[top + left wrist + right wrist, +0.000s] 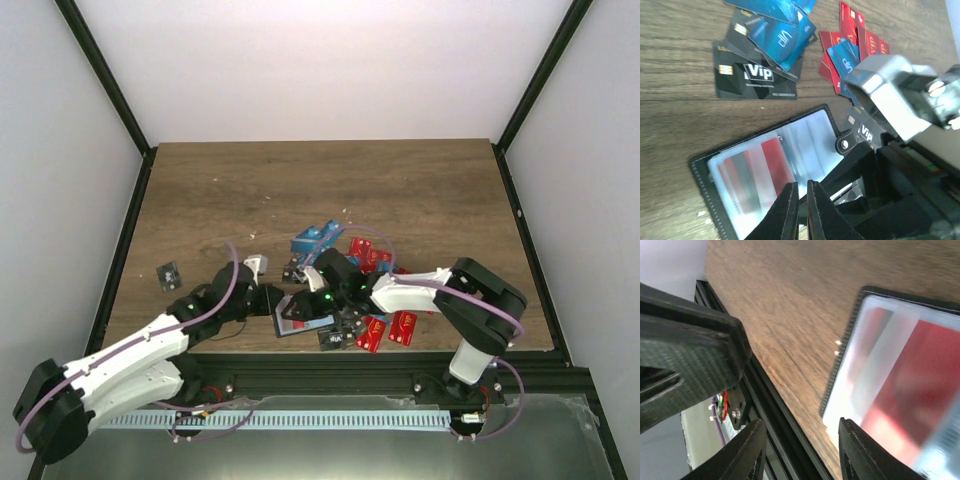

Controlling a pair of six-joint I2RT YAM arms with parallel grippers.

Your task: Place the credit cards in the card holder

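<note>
From where I stand, the left gripper (pixel 801 192) has its two fingers drawn together, with only a sliver of light between them. Their tips sit over the clear sleeves of the card holder (pixel 765 165). Whether a leaf of plastic is nipped between them, I cannot tell. The holder lies open and flat on the wooden table (pixel 300 180) near its front edge, with red and dark cards showing blurrily through the sleeves. Its clasp tab (pixel 844 145) pokes out on the far side. The right gripper (pixel 800 455) comes in from the other side with its fingers (pixel 747 450) standing apart and nothing between them. Beneath it are bare wood and the table's dark front rail, with a corner of the holder by one finger (all of it soft and out of focus). From the left wrist, that gripper's black bulk covers the holder's near corner and half of a black card (pixel 862 132) behind it. Beyond the holder lies a loose scatter of credit cards. A black VIP card (pixel 755 75) sits under a fan of blue cards (pixel 780 35), which are cut off at the top, and red cards (pixel 855 30) lie beside them. From above, both grippers meet over the holder in a dark tangle, so the tips are hard to separate. More red cards (pixel 400 328) lie near the right arm, and one lone dark card (pixel 168 273) sits well apart to the left.
</note>
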